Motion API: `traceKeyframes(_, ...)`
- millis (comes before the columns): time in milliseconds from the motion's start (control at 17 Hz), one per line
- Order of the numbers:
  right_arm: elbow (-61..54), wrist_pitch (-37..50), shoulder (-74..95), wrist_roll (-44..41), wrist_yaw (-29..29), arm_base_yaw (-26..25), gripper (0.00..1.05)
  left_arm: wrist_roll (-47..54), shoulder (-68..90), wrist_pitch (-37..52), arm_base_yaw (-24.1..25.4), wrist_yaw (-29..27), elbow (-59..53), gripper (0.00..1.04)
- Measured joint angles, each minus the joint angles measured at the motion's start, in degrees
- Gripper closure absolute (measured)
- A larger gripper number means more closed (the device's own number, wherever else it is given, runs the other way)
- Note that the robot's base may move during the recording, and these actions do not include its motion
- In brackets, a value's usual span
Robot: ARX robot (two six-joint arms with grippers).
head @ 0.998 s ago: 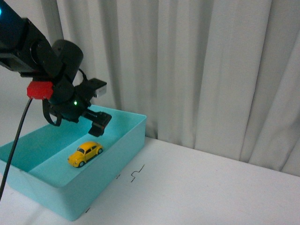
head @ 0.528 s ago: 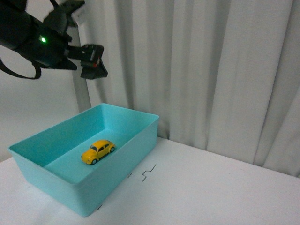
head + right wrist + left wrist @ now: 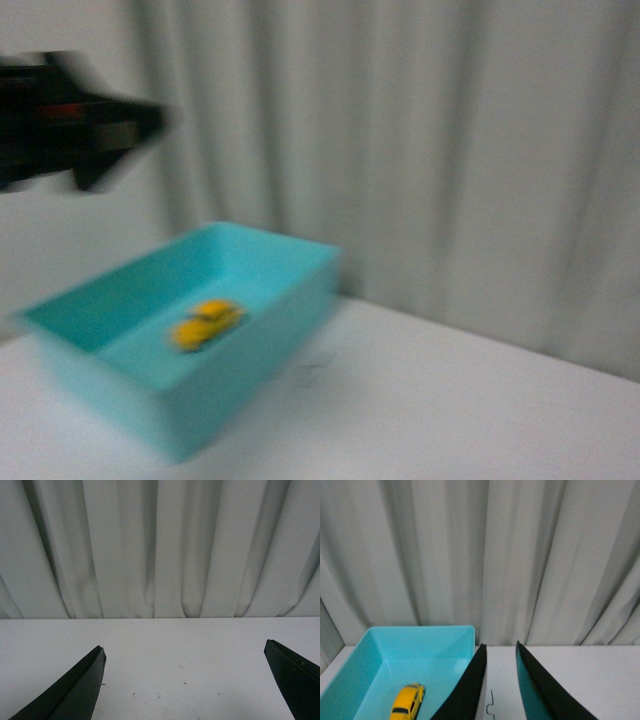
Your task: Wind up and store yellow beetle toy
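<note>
The yellow beetle toy [image 3: 205, 323] lies on the floor of a turquoise bin [image 3: 250, 360] at the left of the white table; the front view is blurred. The toy also shows in the left wrist view [image 3: 407, 701], inside the bin [image 3: 422, 632]. My left gripper [image 3: 130, 130] is high above the bin's far left, well clear of the toy. In its wrist view the left gripper [image 3: 499, 647] is open and empty, its jaws a small gap apart. My right gripper [image 3: 184, 650] is open wide and empty over bare table; it does not show in the front view.
A pale pleated curtain [image 3: 420, 150] hangs behind the table. A small dark squiggle mark [image 3: 491, 705] lies on the white tabletop [image 3: 450, 410] just right of the bin.
My left arm has risen from just above the toy in the bin to high at the upper left. The front camera view has shifted and is now blurred. The toy stays in the bin.
</note>
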Motion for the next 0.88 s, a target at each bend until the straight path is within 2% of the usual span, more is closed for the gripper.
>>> traceKeyframes(59, 0.0, 0.02, 0.0, -0.02, -0.2, 0.0, 0.07, -0.37, -2.05, 0.28, -1.53, -2.01, -2.73, 0.94)
traceKeyframes(117, 0.0, 0.0, 0.0, 0.0, -0.07, 0.0, 0.07, -0.52, -3.93, 0.52, -3.06, -3.19, -4.7, 1.03)
traceKeyframes(411, 0.0, 0.0, 0.0, 0.0, -0.04, 0.0, 0.07, -0.52, -12.5, -0.83, -8.94, -9.51, -11.87, 1.03)
traceKeyframes(470, 0.0, -0.02, -0.02, 0.0, -0.02, 0.0, 0.07, -0.55, -14.23, -1.44, -13.35, -13.42, -12.72, 1.03)
traceKeyframes(528, 0.0, 0.02, 0.0, 0.0, -0.04, 0.0, 0.07, -0.52, -15.96, -2.1, -14.36, -13.2, -13.51, 1.03)
traceKeyframes(881, 0.0, 0.0, 0.0, 0.0, -0.02, 0.0, 0.07, -0.55, -23.43, -6.73, -13.92, -14.19, -16.46, 1.03)
